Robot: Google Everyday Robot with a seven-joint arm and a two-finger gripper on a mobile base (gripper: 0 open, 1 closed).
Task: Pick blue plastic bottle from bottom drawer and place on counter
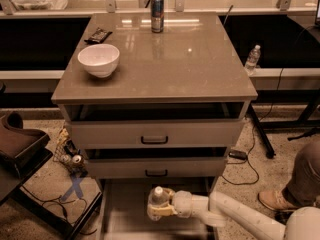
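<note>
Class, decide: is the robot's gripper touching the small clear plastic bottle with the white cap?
Touching. The camera view shows the gripper, low over the grey bottom drawer, closed round the lower half of the small clear plastic bottle, no gap.
</note>
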